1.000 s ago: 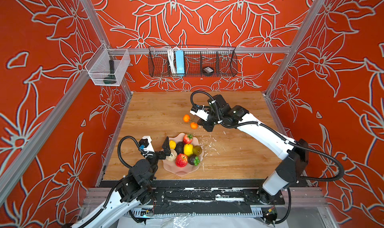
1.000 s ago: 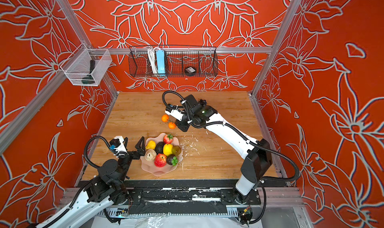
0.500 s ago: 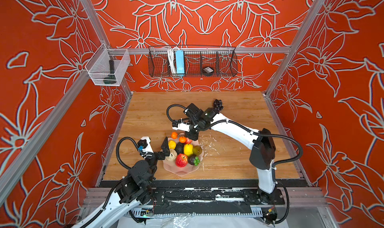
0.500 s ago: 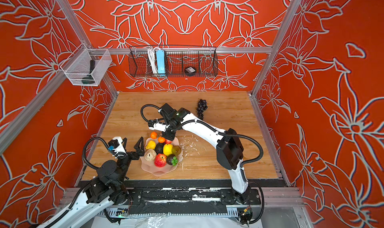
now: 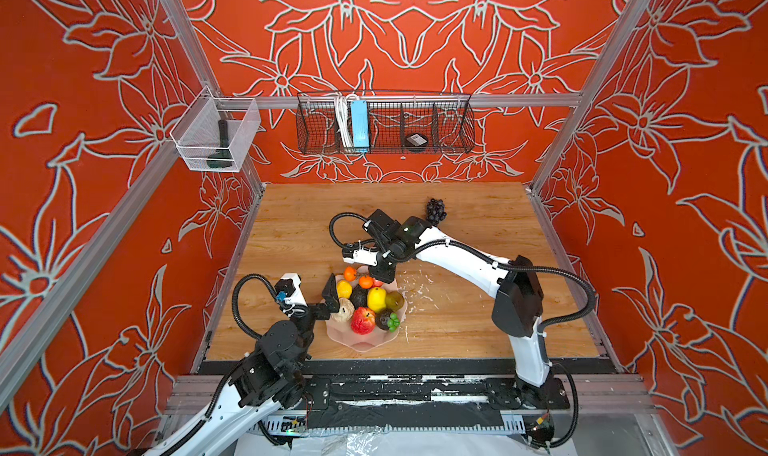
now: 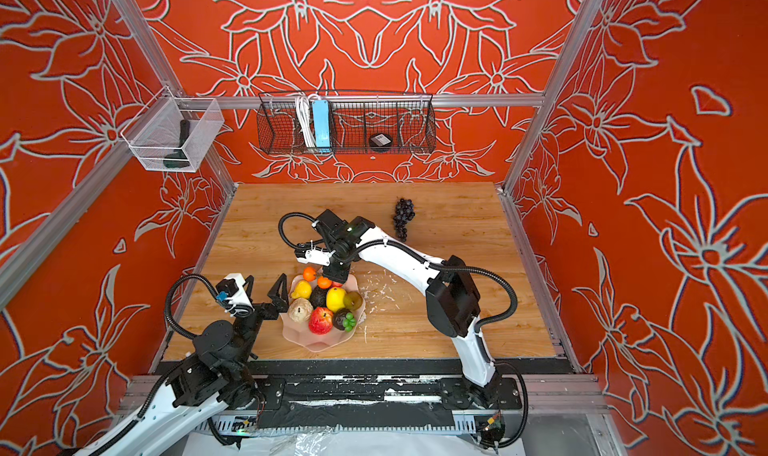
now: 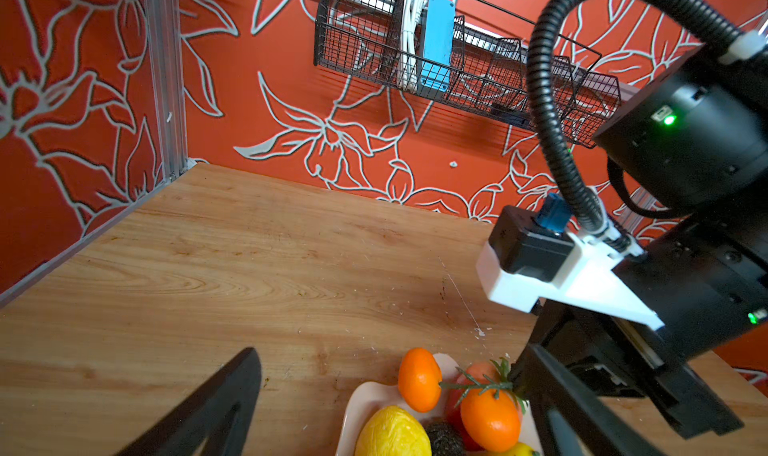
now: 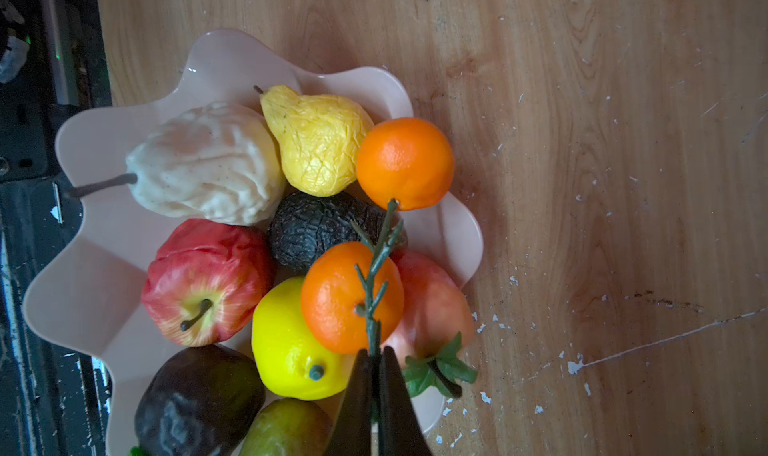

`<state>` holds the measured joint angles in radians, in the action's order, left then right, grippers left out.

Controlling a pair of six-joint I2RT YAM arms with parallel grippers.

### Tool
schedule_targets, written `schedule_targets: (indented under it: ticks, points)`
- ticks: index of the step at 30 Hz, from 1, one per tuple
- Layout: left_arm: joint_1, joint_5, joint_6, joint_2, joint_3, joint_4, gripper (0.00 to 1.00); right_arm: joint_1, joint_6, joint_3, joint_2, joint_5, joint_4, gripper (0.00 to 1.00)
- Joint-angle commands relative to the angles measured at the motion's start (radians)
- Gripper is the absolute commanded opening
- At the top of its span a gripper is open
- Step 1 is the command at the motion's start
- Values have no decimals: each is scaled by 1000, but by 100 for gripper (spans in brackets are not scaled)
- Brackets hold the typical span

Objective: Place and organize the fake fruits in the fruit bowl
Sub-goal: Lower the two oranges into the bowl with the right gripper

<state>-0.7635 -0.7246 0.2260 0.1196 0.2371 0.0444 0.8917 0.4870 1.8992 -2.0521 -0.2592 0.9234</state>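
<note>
On scuffed wood tabletop (image 5: 478,225); red floral walls (image 5: 374,38); L jaws spread; R jaws pinch orange sprig (image 8: 377,266)

I see my left gripper's black fingers (image 7: 216,404) spread wide. At five o'clock, two small round orange plastic fruits (image 7: 419,379) joined by a green twig (image 7: 482,385) sit on the pale pink bowl (image 7: 365,404) beside a bumpy yellow fruit (image 7: 392,433).

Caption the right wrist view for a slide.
Right gripper shut on the green stem that joins two small oranges, held over the crowded pink fruit bowl.
</note>
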Motion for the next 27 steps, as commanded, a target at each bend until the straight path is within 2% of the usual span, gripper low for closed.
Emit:
schedule_targets:
  ticks: [1, 27]
  points:
    - [7, -25, 19, -4, -12, -2, 98, 13, 12, 45, -37, 11, 39, 0]
    - [7, -26, 19, -6, -13, -3, 98, 38, -50, 110, -115, 80, 91, 0]
